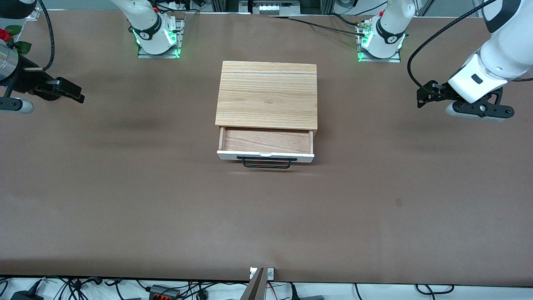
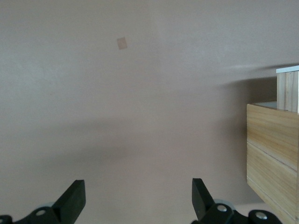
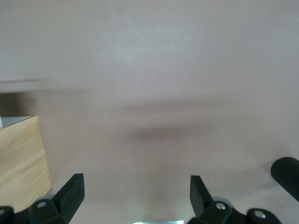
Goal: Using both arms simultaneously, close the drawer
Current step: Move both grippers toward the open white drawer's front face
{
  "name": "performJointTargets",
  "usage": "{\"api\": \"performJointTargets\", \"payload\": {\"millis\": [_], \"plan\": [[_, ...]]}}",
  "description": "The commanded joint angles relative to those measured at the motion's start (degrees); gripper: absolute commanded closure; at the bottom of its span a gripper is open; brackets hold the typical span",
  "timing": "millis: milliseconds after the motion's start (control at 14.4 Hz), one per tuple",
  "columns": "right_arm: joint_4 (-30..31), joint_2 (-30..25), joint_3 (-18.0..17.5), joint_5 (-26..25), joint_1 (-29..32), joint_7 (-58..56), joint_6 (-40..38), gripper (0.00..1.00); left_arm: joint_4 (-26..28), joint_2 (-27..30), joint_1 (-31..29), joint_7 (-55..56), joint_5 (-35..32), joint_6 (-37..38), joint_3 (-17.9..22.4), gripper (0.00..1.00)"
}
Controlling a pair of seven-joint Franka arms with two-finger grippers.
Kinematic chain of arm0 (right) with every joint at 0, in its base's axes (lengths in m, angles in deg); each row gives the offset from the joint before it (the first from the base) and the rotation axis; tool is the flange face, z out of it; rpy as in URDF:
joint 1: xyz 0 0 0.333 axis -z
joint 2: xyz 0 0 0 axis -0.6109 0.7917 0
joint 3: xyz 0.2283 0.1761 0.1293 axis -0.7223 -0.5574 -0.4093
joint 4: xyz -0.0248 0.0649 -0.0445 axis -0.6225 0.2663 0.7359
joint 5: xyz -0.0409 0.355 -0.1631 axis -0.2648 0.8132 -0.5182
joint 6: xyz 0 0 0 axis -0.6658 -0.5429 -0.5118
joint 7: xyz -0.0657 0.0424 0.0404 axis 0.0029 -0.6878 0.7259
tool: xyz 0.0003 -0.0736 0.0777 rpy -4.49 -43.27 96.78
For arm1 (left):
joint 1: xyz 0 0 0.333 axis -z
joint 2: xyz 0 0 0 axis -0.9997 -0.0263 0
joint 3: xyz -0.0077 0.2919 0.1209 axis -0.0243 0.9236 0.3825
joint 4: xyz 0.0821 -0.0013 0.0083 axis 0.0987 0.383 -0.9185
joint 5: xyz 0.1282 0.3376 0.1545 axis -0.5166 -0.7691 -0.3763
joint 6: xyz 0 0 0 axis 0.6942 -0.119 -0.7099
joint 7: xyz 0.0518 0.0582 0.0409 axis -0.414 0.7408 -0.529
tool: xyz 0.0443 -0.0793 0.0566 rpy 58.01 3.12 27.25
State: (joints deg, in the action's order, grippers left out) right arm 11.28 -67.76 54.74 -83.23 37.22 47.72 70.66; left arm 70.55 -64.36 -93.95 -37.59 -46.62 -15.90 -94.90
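The light wood-grain cabinet (image 1: 266, 93) stands mid-table. Its drawer (image 1: 266, 143) is pulled out toward the front camera, showing reddish wood inside, a white front panel and a black wire handle (image 1: 266, 162). My left gripper (image 1: 422, 96) hangs open and empty over bare table toward the left arm's end, well clear of the cabinet. My right gripper (image 1: 75, 93) hangs open and empty over bare table toward the right arm's end. In the left wrist view the gripper (image 2: 138, 198) is open, with the cabinet's side (image 2: 273, 149) at the edge. In the right wrist view the gripper (image 3: 137, 193) is open beside the cabinet's corner (image 3: 21, 158).
The brown table (image 1: 125, 208) stretches wide around the cabinet. A small tape patch (image 1: 398, 202) lies on it toward the left arm's end. The arm bases (image 1: 156, 35) stand along the table's edge farthest from the front camera. Cables run along the nearest edge.
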Motion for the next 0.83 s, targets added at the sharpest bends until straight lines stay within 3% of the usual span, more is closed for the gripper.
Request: {"api": "performJointTargets", "payload": {"millis": [0,417,626,765], "plan": [[-1.21,0.43,0.08,0.77,-0.09,0.88,-1.13,0.0,-1.71,-0.95,-0.08,0.06,0.74,0.63,0.15,0.0],[-1.21,0.43,-0.01,0.68,-0.18,0.79,-1.13,0.0,-3.2,-2.27,0.27,0.06,0.66,1.69,-0.11,0.0],[-1.39,1.39,-0.1,0.77,-0.26,0.09,-1.14,0.0,-10.64,-9.62,0.28,0.42,0.74,1.86,-1.68,0.0],[-1.3,1.92,-0.62,0.86,-0.7,0.18,-1.13,0.0,-15.31,-14.38,0.36,1.9,0.74,1.95,-4.75,0.0]]}}
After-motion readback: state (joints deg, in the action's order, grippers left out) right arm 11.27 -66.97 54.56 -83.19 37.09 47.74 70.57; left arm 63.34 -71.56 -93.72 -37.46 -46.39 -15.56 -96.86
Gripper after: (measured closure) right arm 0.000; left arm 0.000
